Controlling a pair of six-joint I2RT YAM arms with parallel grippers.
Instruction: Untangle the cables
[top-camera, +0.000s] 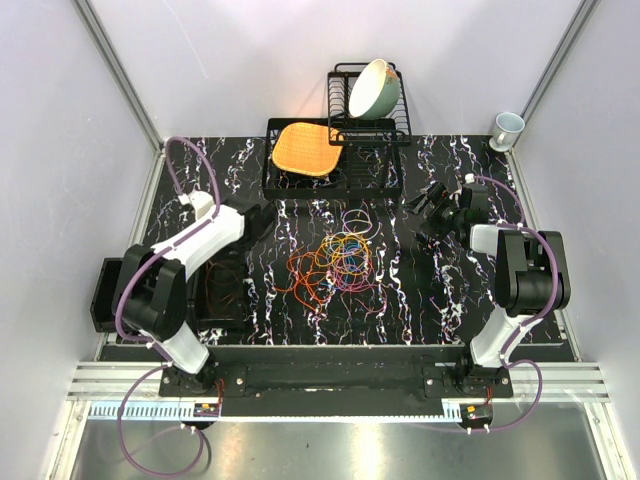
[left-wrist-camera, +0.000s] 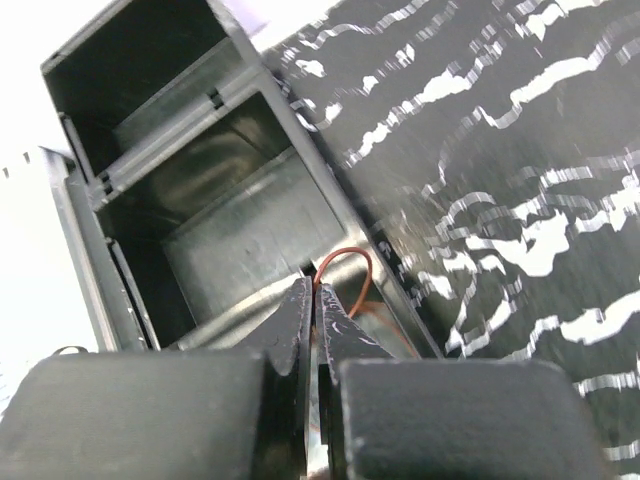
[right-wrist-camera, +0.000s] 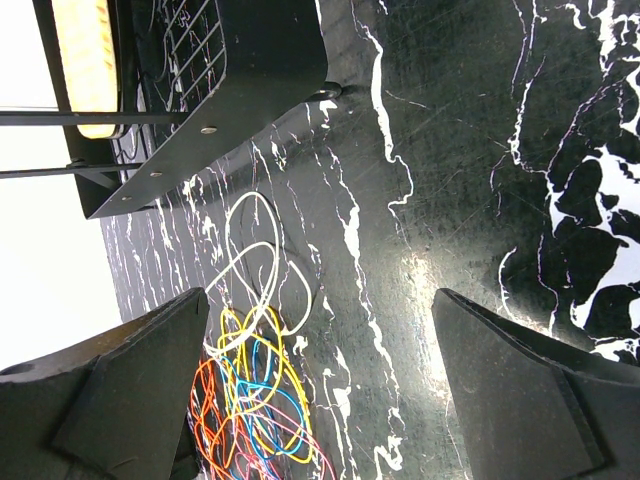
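The cables (top-camera: 335, 262) lie as a loose tangle of orange, yellow, blue and purple loops at the table's middle. They also show in the right wrist view (right-wrist-camera: 255, 400), with white loops at the top. My left gripper (top-camera: 248, 238) is at the left, over a black compartment bin (top-camera: 220, 290). In the left wrist view it (left-wrist-camera: 316, 285) is shut on a thin orange-brown cable loop (left-wrist-camera: 347, 262) just above the bin's edge (left-wrist-camera: 250, 190). My right gripper (top-camera: 435, 205) is open and empty, to the right of the tangle and above the table (right-wrist-camera: 320, 295).
A black dish rack (top-camera: 335, 160) at the back holds an orange-yellow mat (top-camera: 303, 147) and a green bowl (top-camera: 375, 88). A cup (top-camera: 507, 128) stands at the back right. Another black box (top-camera: 103, 295) sits at the left edge.
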